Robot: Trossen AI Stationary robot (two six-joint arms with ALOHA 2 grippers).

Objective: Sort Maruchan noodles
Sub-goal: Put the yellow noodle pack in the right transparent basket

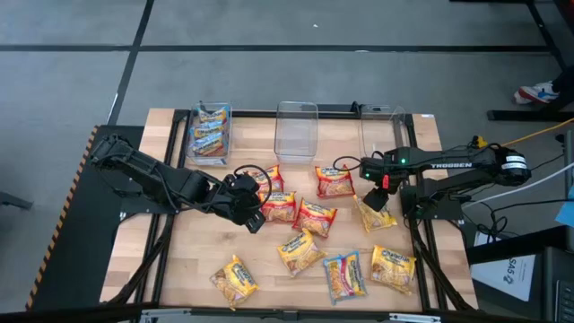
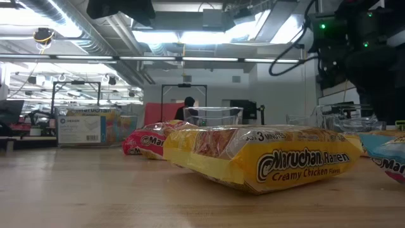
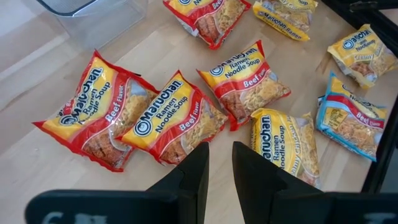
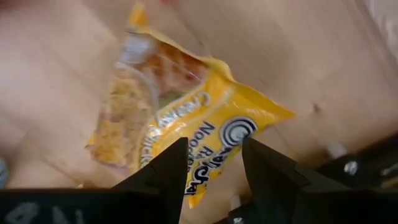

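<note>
While left fingers (image 3: 219, 169) empty, slightly parted: yellow packet (image 4: 186, 118) below parted, empty right fingers (image 4: 214, 168).

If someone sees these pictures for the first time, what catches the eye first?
Bright ramen packets scattered over the wooden table, red ones mid-table, yellow ones nearer the front. The right gripper is open above a yellow packet; the left gripper is open above the red packets. One bin at the back already holds packets.
</note>
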